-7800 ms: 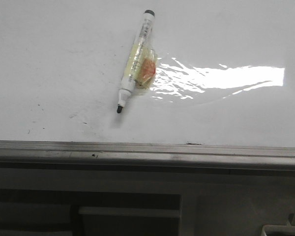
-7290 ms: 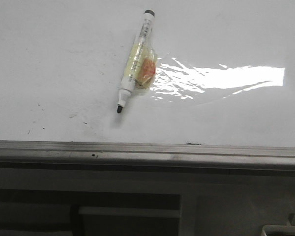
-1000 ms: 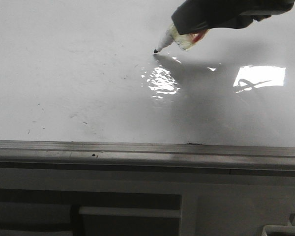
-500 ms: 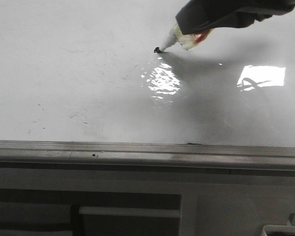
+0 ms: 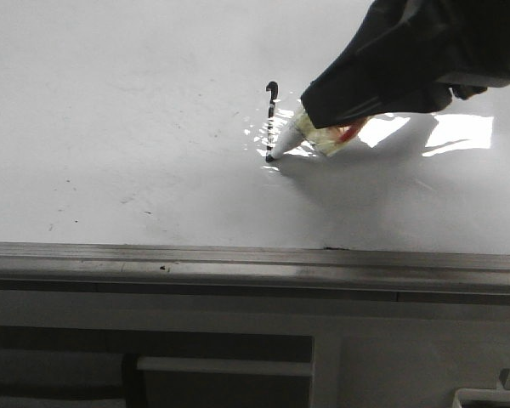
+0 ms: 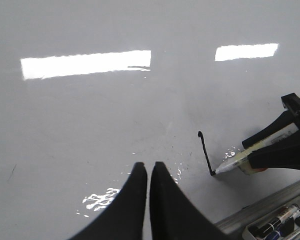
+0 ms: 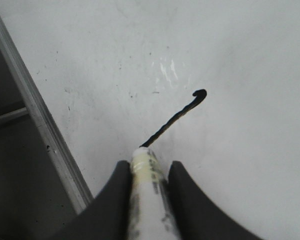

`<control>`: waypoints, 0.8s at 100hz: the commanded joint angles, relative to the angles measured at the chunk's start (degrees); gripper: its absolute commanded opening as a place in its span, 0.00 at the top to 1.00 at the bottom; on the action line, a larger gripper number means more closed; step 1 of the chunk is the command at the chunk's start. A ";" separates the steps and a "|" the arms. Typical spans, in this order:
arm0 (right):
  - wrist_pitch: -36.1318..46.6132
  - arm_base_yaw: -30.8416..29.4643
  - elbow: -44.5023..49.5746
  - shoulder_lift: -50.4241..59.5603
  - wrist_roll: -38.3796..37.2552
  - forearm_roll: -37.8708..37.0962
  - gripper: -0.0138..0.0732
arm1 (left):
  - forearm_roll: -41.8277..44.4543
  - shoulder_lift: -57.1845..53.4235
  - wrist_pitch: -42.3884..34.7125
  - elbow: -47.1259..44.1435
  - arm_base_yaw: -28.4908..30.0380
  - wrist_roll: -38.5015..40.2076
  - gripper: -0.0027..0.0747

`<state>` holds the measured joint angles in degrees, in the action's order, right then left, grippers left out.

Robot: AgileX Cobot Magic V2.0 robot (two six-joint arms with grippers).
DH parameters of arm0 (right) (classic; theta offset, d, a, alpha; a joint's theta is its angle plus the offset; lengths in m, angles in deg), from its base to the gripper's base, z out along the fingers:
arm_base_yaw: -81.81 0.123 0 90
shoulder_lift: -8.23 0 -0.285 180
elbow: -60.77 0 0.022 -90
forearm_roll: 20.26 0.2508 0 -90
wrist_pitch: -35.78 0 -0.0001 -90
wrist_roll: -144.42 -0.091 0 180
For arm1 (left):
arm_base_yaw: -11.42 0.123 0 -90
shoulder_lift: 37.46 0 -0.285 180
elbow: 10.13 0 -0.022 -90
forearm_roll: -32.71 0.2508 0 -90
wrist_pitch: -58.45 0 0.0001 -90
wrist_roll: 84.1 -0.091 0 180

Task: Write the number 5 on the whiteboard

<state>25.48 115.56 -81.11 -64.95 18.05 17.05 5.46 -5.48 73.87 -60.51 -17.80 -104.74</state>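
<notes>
The whiteboard [image 5: 110, 127] is glossy white with a grey metal frame [image 5: 238, 259] along its near edge. My right gripper [image 5: 323, 106] is shut on a white marker [image 5: 291, 136], tilted with its black tip touching the board. On the board is a thin black stroke of the number 5 [image 5: 271, 119], with a small hook at its far end; the tip sits at its near end. The stroke [image 7: 172, 119] and marker [image 7: 147, 190] show in the right wrist view, between the fingers. My left gripper [image 6: 148, 167] is shut and empty, hovering over the board left of the stroke [image 6: 206, 152].
Small dark specks and smudges [image 5: 136, 202] and glare patches [image 5: 459, 132] mark the board. A tray with spare markers [image 6: 280, 227] lies beyond the frame strip [image 6: 260, 210] in the left wrist view. Below the frame in the front view is a dark shelf [image 5: 221, 365].
The marker lay loose on the board seconds ago. In the last second my right gripper has drawn its tip toward the near edge, leaving the hooked black stroke.
</notes>
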 commanded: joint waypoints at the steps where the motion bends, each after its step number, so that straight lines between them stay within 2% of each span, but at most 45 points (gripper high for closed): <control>1: 4.30 -1.13 -1.02 1.84 0.08 -0.06 0.90 | -1.04 0.21 -4.02 1.61 0.11 0.37 0.99; 23: 0.38 -5.12 -0.41 3.89 0.08 -0.06 0.90 | -1.04 0.21 -4.02 1.61 0.11 0.37 0.99; 46: -1.81 -5.11 2.75 4.96 -1.41 1.35 0.90 | -1.04 0.21 -4.02 1.61 0.11 0.37 0.99; 80: 6.65 3.87 4.11 -0.52 -1.41 3.53 0.90 | -1.04 0.21 -4.02 1.61 0.11 0.37 0.99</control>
<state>26.47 117.93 -76.00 -64.24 16.54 20.48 5.42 -5.48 73.87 -60.51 -17.80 -104.74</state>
